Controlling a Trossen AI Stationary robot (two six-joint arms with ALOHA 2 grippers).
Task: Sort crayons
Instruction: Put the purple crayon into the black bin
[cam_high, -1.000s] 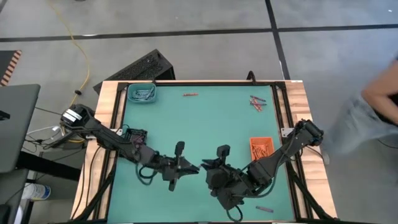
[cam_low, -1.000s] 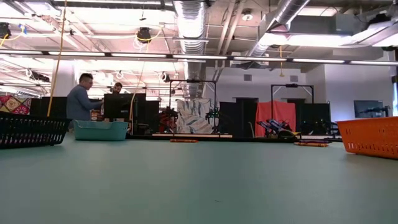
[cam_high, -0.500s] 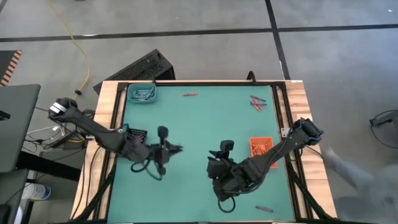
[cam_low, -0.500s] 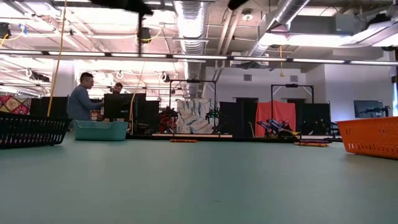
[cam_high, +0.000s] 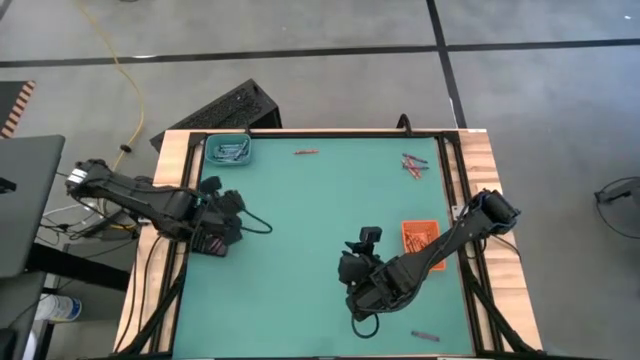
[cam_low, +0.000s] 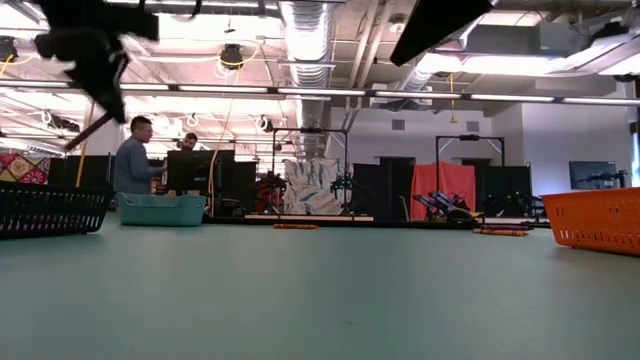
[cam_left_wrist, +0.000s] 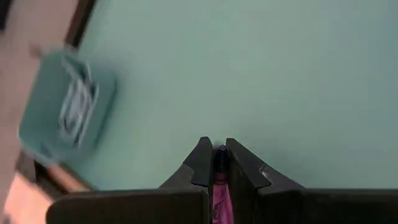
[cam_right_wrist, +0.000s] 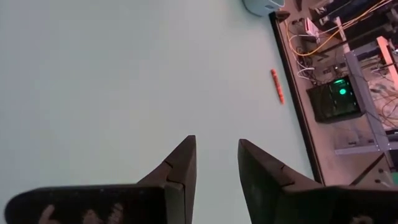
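My left gripper (cam_left_wrist: 214, 163) clamps a purple crayon (cam_left_wrist: 218, 186) over the black tray (cam_high: 213, 243); right gripper (cam_right_wrist: 214, 163) apart, empty; crayons (cam_high: 412, 164) remain at the far-right corner.

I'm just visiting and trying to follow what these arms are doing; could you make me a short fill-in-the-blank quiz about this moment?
1. The left end effector is shut on a ____ crayon.
2. The right end effector is open and holds ____.
3. The tray nearest the right arm is ____ in colour.
4. The pale blue-grey crayons lie in the ____ tray.

Missing words: purple; nothing; orange; teal
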